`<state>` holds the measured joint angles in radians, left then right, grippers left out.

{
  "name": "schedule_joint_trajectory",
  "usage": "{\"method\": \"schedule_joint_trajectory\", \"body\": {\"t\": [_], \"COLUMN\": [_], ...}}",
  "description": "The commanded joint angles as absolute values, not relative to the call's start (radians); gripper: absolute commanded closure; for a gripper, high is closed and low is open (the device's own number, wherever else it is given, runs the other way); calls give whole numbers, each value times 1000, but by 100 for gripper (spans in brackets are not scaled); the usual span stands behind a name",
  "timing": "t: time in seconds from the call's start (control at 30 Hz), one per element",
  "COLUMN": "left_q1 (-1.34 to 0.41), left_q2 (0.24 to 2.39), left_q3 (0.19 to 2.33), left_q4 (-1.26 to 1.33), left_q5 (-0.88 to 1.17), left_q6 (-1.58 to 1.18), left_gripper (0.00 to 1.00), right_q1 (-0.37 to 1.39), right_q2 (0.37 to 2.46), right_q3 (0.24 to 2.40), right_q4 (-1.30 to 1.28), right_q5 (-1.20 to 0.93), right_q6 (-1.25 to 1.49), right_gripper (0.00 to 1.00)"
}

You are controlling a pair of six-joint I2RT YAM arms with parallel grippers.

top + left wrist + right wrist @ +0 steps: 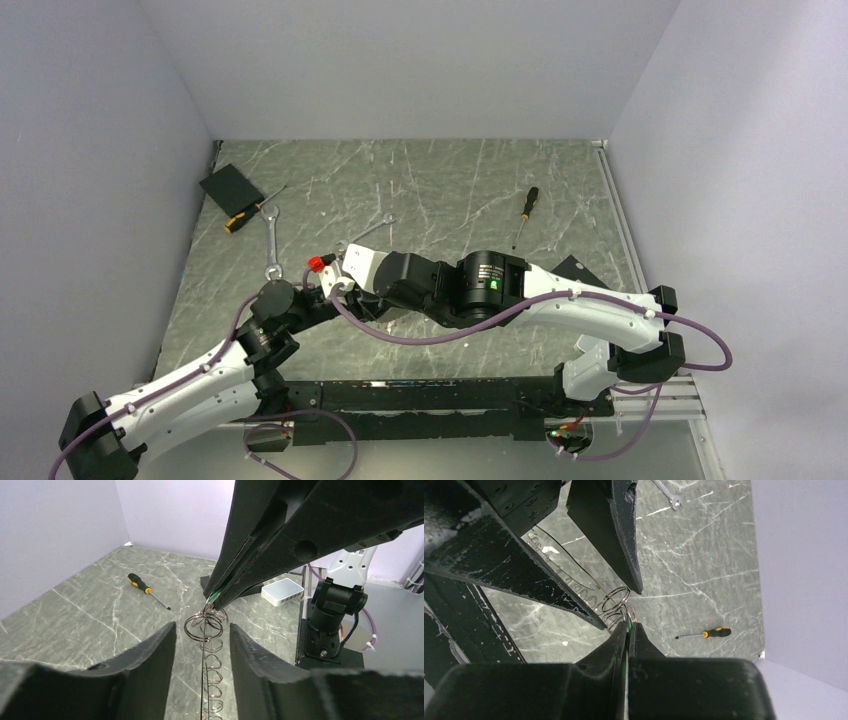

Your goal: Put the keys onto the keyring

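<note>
The keyring [206, 630] is a grey chain of wire loops ending in a round ring. It hangs in the air between the fingers of my left gripper [202, 627], which stand apart on either side without pressing it. My right gripper [628, 625] is shut on the green key [628, 630], of which only a green sliver shows, right at the ring [616, 600]. From the left wrist the green key [214, 596] sits at the right gripper's tips, touching the ring. In the top view both grippers [335, 287] meet above the table's left middle. I cannot make out the silvery key.
Two wrenches [272, 240] [365, 233] lie just beyond the grippers. A screwdriver [245, 215] lies by a black pad [230, 185] at the far left, another screwdriver [527, 205] at the far right. A white box [283, 591] sits near the right arm's base.
</note>
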<state>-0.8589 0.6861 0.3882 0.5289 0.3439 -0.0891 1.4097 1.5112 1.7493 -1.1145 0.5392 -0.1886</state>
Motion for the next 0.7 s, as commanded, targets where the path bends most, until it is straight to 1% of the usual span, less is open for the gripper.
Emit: {"method": "schedule_joint_trajectory", "body": {"t": [0.0, 0.17, 0.27, 0.47, 0.67], "left_q1": [-863, -863, -863, -863, -864], "left_q2": [684, 680, 682, 683, 677], "left_q3": [438, 440, 445, 445, 463], "left_q4": [544, 543, 527, 521, 466], "left_q5": [356, 353, 363, 397, 468], "left_q6": [-79, -86, -78, -50, 46], "left_gripper": [56, 56, 58, 71, 81], "right_q1": [1413, 1413, 1413, 1413, 1413], "right_q2": [1499, 1505, 1505, 1508, 1508], "right_q3": [1782, 1786, 1788, 1787, 1792], "right_q4": [-1072, -1074, -1074, -1068, -1068], "right_q5": [539, 532, 531, 523, 514], "right_q6": [-169, -166, -163, -160, -158], "right_gripper": [100, 100, 100, 100, 100]}}
